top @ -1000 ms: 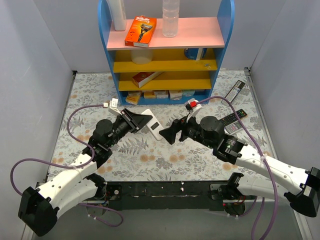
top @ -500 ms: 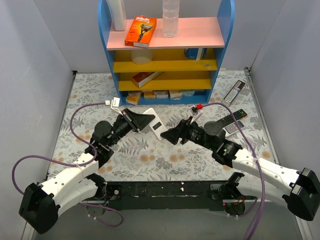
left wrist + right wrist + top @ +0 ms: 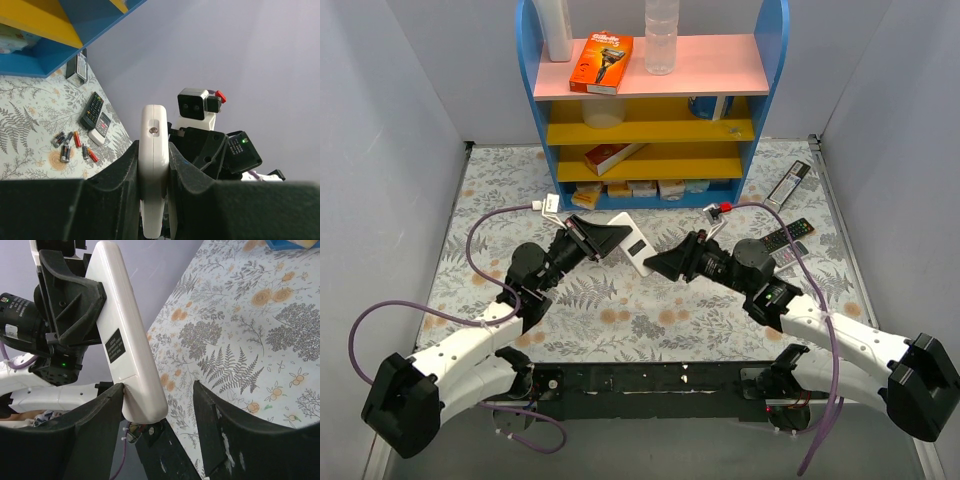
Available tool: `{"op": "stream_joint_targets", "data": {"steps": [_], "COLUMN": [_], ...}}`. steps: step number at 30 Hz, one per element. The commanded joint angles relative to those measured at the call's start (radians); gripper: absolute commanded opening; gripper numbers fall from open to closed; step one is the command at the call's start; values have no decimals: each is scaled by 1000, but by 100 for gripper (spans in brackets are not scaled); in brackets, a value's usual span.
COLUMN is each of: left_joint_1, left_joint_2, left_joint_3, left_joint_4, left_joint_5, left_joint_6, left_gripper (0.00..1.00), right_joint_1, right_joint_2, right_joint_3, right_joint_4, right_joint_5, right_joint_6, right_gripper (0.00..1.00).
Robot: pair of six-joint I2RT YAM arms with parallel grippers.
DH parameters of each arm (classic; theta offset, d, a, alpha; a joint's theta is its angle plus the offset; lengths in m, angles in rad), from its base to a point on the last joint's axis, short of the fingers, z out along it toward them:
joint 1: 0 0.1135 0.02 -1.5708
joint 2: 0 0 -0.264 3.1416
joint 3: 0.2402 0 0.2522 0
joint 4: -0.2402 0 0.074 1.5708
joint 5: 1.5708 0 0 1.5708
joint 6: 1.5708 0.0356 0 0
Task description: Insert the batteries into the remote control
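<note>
Held remote control (image 3: 122, 325) edgewise in left hand (image 3: 612, 238); spread right hand (image 3: 159, 407) wide about its free end. Looked light, rigid, slick; best taken by flat faces there.

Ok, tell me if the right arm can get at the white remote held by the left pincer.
Probably yes. The left pincer holds the remote control aloft, and the right pincer is open with the remote's free end between its fingers; nothing stands between them.
</note>
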Motion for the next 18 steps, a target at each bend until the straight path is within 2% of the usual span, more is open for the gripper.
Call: {"op": "stream_joint_targets", "data": {"steps": [1, 4, 5, 8, 18], "left_joint_1": [-5, -5, -5, -5, 3], "left_joint_2": [13, 25, 27, 38, 64], "left_joint_3": [-21, -38, -44, -61, -117], "left_joint_4": [100, 137, 151, 191, 270], "left_joint_5": [12, -7, -11, -31, -142], "left_joint_6": [-47, -82, -91, -119, -162], "left_gripper": [0, 0, 0, 0, 0], "right_joint_1": [-6, -6, -6, -6, -7], "right_joint_2": [24, 31, 33, 30, 15], "right_joint_3": [-5, -24, -31, -64, -119], "right_joint_4": [77, 57, 47, 28, -67], "right_joint_5": [-7, 18, 38, 65, 121], "right_joint_6": [47, 64, 69, 95, 107], "right_gripper": [62, 51, 44, 33, 32]}}
